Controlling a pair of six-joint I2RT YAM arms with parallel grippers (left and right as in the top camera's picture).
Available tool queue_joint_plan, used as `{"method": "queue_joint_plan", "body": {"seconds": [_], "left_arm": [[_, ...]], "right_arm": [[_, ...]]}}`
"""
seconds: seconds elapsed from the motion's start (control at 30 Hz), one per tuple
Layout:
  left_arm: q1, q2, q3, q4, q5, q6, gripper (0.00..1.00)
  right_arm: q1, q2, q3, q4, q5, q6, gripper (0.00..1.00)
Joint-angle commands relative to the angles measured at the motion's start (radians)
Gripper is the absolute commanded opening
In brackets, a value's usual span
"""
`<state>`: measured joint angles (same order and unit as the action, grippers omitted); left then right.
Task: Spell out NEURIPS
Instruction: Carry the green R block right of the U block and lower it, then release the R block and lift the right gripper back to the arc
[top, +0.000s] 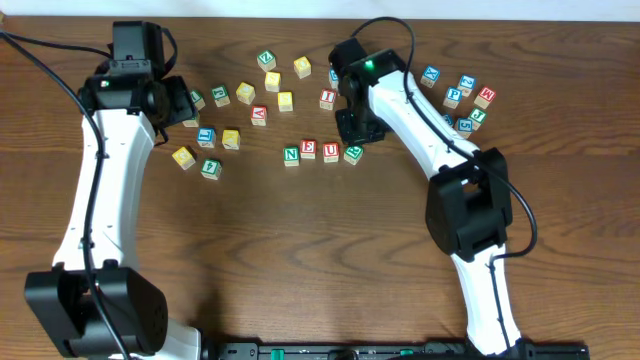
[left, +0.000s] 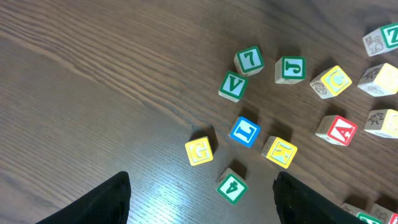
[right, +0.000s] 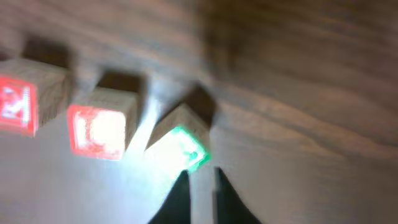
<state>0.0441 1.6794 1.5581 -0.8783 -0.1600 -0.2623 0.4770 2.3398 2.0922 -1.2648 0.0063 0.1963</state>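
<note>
Squaring the green cube (top: 352, 153) is the step in hand, I judge. It lies skewed at 3 o'clock of the U cube (top: 331, 152), ending the row begun by the N cube (top: 291, 154) and E cube (top: 309, 150) mid-worktop (top: 300, 260). The right hand (right: 198, 186), fingers nearly together on nothing, sits just beside it. Nudge gently and spare U. Its letter is blurred. The left hand (left: 202, 199), fingers apart and empty, hovers over the V cube (left: 233, 86), L cube (left: 245, 131), G cube (left: 199, 150) and M cube (left: 279, 152).

Even bright light, soft glare on table (left: 163, 184), right wrist view blurred, cubes (right: 96, 130) overexposed
</note>
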Motion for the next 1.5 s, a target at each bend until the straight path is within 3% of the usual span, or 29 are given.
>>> {"method": "queue_joint_plan", "body": {"seconds": [0.0,0.47,0.73,0.93,1.47], "left_arm": [[0.003,0.015,-0.011,0.001,-0.009,-0.006,0.72],[0.003,0.015,-0.011,0.005,-0.009,-0.006,0.72],[0.003,0.015,-0.011,0.005,-0.009,-0.006,0.72],[0.003,0.015,-0.011,0.005,-0.009,-0.006,0.72],[0.003,0.015,-0.011,0.004,-0.009,-0.006,0.72]], "right_arm": [[0.020,-0.028,-0.004,-0.004,-0.043,-0.116,0.01],[0.058,-0.028,-0.182,0.168,-0.055,-0.126,0.01],[0.052,-0.028,-0.183,0.205,-0.052,-0.122,0.04],[0.043,-0.028,-0.183,0.214,0.048,-0.030,0.05],[-0.017,-0.029,-0.103,0.206,0.048,0.055,0.08]]}}
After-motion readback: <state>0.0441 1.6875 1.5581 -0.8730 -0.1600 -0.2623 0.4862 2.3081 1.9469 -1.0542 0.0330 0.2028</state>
